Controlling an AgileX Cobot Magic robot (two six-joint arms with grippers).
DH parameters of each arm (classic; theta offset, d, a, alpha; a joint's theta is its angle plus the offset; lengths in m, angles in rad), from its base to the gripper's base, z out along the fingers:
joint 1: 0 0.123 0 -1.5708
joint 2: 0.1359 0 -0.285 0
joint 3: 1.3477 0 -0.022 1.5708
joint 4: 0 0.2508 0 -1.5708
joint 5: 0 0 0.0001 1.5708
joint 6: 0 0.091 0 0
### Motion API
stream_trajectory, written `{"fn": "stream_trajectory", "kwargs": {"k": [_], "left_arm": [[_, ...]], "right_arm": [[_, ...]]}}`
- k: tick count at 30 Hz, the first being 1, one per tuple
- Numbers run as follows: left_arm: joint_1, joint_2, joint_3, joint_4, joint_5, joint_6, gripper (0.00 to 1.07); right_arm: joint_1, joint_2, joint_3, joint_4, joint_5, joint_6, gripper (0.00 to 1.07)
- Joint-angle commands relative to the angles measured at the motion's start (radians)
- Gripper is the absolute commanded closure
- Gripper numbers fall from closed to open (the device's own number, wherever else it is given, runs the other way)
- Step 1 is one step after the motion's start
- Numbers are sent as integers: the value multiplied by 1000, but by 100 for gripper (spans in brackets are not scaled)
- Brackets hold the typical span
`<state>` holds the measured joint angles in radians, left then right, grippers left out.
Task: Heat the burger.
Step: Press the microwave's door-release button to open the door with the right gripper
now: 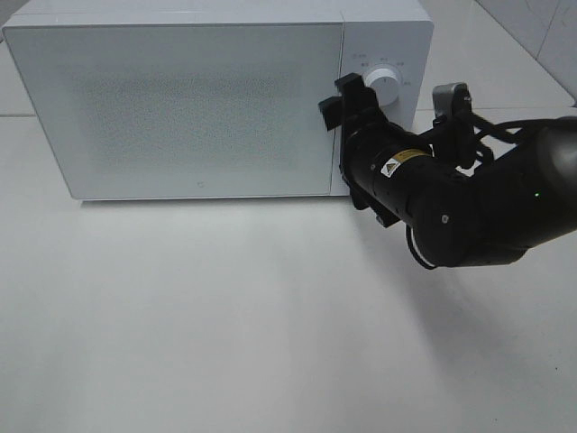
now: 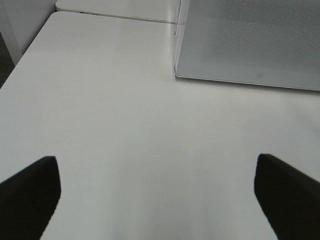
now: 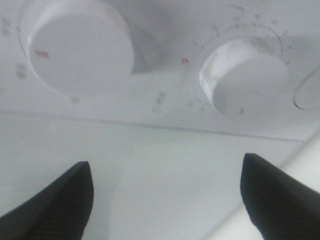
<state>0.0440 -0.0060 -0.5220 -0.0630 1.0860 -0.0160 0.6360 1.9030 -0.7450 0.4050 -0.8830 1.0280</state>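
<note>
The burger is hidden from all three views. The white microwave (image 1: 198,99) stands at the back of the table with its door shut. My right gripper (image 1: 335,99) is up against the seam between the door and the control panel, just left of the upper knob (image 1: 386,88). Its wrist view shows two white knobs (image 3: 80,47) (image 3: 247,75) close ahead, and the right gripper (image 3: 167,200) is open with nothing between its dark fingers (image 3: 55,200). My left gripper (image 2: 159,200) hovers open over bare table, a corner of the microwave (image 2: 250,40) ahead of it.
The white table (image 1: 225,316) stretches in front of the microwave. The right arm's dark body (image 1: 469,207) hangs over the table's right side. A table edge (image 2: 20,65) shows in the left wrist view.
</note>
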Motion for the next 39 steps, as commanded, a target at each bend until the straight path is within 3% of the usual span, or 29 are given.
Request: {"fn": "stream_trajectory", "kwargs": {"k": [1, 2, 4, 6, 12, 13, 15, 17, 20, 26, 31, 39], "left_arm": [[1, -8, 5, -1, -14, -6, 9], [1, -8, 5, -1, -14, -6, 9], [1, -8, 5, -1, -14, -6, 9], [1, -8, 5, -1, -14, -6, 9], [1, -8, 5, -1, -14, -6, 9], [1, -8, 5, -1, -14, -6, 9], [1, -8, 5, -1, -14, -6, 9], [1, -8, 5, -1, -14, -6, 9], [1, -8, 5, -1, -14, -6, 9], [1, -8, 5, -1, -14, -6, 9], [1, -8, 5, -1, -14, -6, 9], [1, -8, 5, -1, -14, -6, 9]], "right_arm": [[-2, -54, 1, -41, 184, -139, 31], [-2, -94, -1, -42, 329, -262, 31], [-2, -111, -1, -42, 378, -314, 31], [-2, -188, -1, -42, 549, -567, 31], [-6, -255, -1, -97, 667, -799, 31], [-6, -288, -1, -154, 718, -868, 31], [-6, -309, -1, -193, 742, -886, 31], [-6, -375, -1, -330, 834, -889, 31], [-6, -433, -1, -385, 918, -890, 31], [-6, -519, -1, -405, 1027, -892, 31], [-6, -639, -1, -421, 1270, -906, 31], [-6, -747, -1, -433, 1482, -906, 31]]}}
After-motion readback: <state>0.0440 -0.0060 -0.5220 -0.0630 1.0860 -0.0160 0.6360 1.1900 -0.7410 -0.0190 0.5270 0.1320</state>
